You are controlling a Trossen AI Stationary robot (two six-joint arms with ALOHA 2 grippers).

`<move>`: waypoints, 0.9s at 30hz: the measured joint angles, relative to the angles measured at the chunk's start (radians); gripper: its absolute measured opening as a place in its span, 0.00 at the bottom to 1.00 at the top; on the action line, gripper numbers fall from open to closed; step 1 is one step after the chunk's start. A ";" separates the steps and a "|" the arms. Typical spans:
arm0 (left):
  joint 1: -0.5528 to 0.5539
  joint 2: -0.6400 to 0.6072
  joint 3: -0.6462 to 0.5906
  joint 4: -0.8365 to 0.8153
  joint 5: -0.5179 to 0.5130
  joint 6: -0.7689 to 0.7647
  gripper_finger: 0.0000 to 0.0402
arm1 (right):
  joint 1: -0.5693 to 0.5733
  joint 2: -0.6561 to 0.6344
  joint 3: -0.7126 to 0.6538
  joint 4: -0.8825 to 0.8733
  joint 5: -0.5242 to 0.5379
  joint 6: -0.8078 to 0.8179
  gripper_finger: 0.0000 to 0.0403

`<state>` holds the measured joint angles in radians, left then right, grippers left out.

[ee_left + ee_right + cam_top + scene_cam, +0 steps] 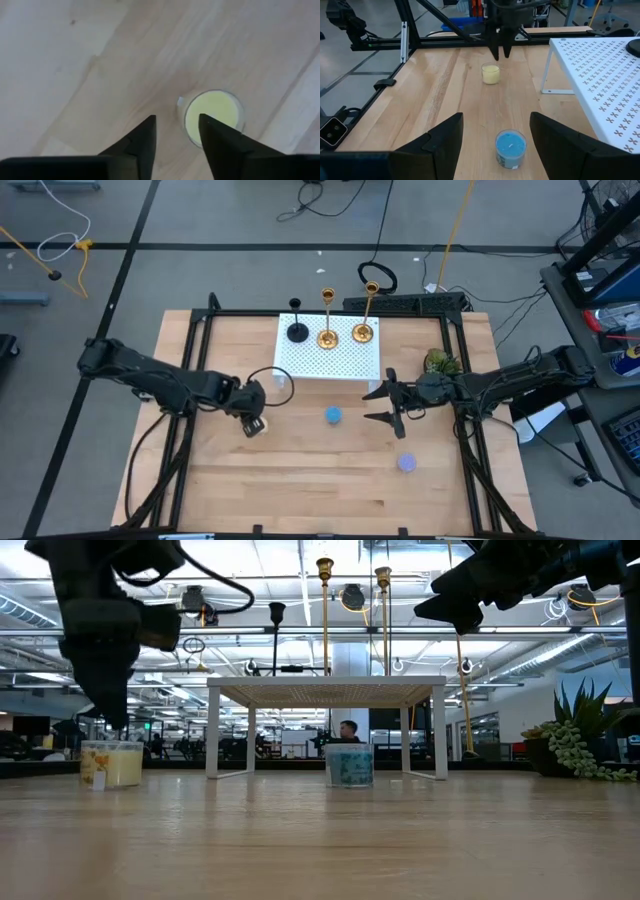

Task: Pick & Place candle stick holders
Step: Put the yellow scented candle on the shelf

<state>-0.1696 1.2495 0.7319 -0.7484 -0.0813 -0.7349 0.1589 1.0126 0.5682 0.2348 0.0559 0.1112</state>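
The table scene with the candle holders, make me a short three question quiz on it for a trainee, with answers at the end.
1. True or false: the yellow candle sits on the white perforated stand.
2. Which small candle lies nearest the right gripper? A) blue candle B) lavender candle C) yellow candle
3. Fill in: on the stand are two brass candle stick holders and one ____ holder.

Key:
1. False; it stands on the wooden table, just below the left gripper.
2. A
3. black
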 joint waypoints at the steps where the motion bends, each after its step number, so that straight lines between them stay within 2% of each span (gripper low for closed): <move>1: 0.000 0.000 -0.014 0.027 0.003 0.003 0.40 | 0.000 0.000 0.000 0.000 0.000 0.000 0.56; 5: 0.000 0.000 -0.043 0.076 -0.005 0.008 0.41 | 0.000 0.000 0.000 0.000 0.000 0.000 0.56; 14: 0.000 0.000 -0.108 0.142 -0.017 -0.026 0.30 | 0.000 0.000 0.000 0.000 0.000 0.000 0.56; 22: 0.000 -0.001 -0.132 0.178 -0.012 -0.035 0.27 | 0.000 0.000 0.000 0.000 0.000 0.000 0.56; 24: 0.004 -0.001 -0.132 0.178 -0.012 -0.036 0.22 | 0.000 0.000 0.000 0.000 0.000 0.000 0.56; 27: 0.013 -0.001 -0.132 0.179 0.007 -0.038 0.10 | 0.000 0.000 0.000 0.000 0.000 0.000 0.56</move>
<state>-0.1562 1.2484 0.5995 -0.5694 -0.0742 -0.7727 0.1589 1.0126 0.5682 0.2345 0.0555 0.1112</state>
